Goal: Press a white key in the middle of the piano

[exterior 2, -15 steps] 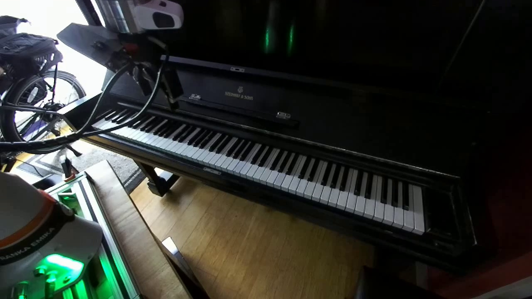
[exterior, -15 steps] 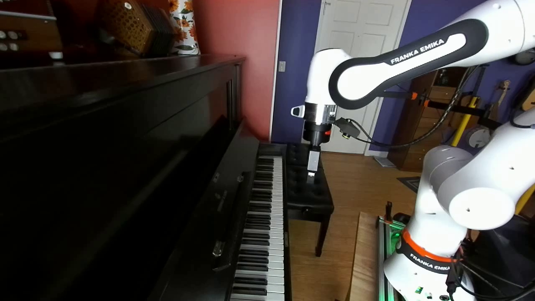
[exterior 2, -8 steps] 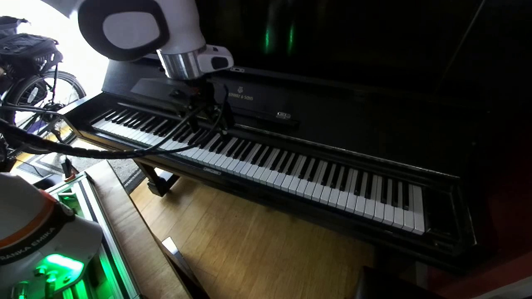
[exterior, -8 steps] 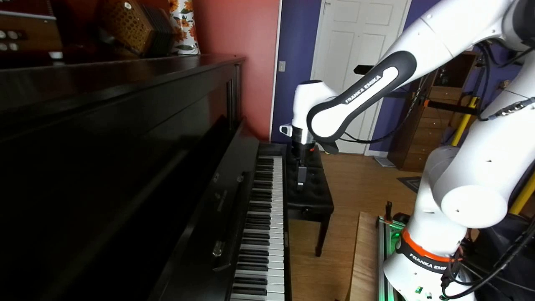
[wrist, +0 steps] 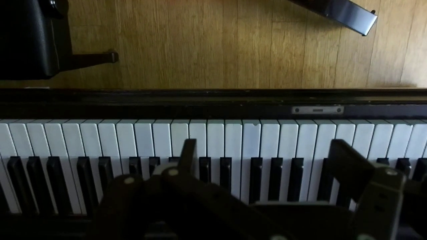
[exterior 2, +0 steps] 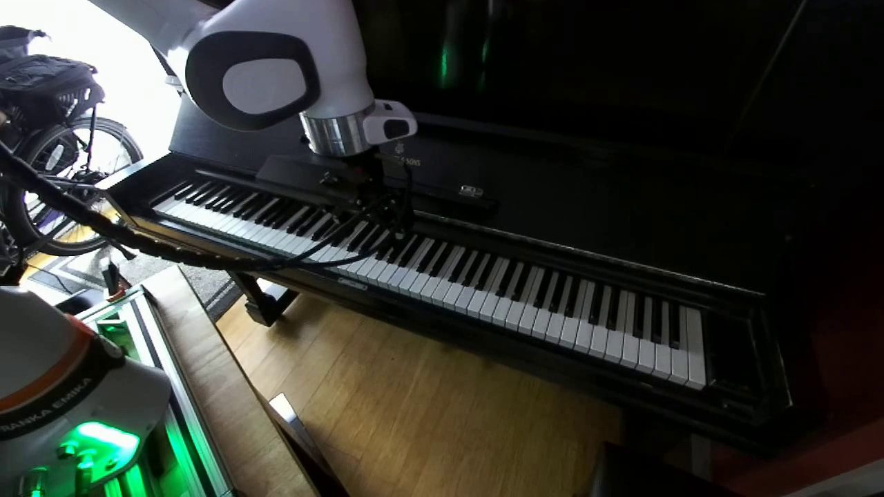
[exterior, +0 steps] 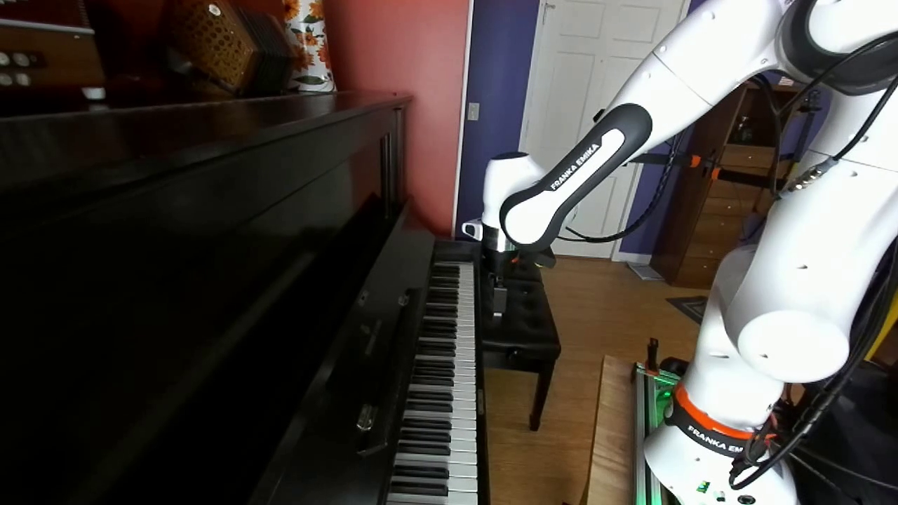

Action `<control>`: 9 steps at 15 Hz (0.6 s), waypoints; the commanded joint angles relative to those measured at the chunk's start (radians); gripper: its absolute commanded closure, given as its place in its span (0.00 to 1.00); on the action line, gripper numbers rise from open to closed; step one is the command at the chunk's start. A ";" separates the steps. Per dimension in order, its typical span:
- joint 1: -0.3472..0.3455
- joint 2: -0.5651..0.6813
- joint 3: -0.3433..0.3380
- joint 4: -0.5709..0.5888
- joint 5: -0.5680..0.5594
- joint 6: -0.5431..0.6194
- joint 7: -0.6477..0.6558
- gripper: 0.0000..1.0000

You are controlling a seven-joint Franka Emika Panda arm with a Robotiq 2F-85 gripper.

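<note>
The glossy black upright piano point(exterior: 210, 217) shows in both exterior views point(exterior 2: 621, 179), with its long row of white keys point(exterior 2: 483, 304) and black keys bare. My gripper point(exterior: 499, 313) hangs pointing down over the keyboard side of the piano. In an exterior view it is dark against the middle part of the keyboard point(exterior 2: 369, 224). In the wrist view the gripper point(wrist: 264, 143) is open and empty, its fingers point(wrist: 189, 151) wide apart. White keys point(wrist: 251, 140) show between and beyond the fingers. The fingertips look apart from the keys, but the exact height is hard to tell.
A black padded bench point(exterior: 523, 326) stands at the far end of the keyboard; its corner shows in the wrist view point(wrist: 26, 40). The piano's front rail point(wrist: 200, 100) runs along the keys. The robot's wooden table point(exterior 2: 228, 400) stands before the piano. A cable point(exterior 2: 173, 255) hangs from the arm.
The arm has lowered and reached toward the piano. The gripper has moved down and along the keyboard toward its middle. The piano and bench have not moved.
</note>
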 commanded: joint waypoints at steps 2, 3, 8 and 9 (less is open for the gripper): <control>-0.013 0.012 0.009 0.008 -0.006 0.005 -0.033 0.00; -0.024 0.041 0.005 0.023 -0.038 0.018 -0.038 0.00; -0.046 0.138 -0.009 0.090 -0.007 0.027 -0.204 0.07; -0.052 0.166 -0.009 0.110 0.009 0.032 -0.251 0.27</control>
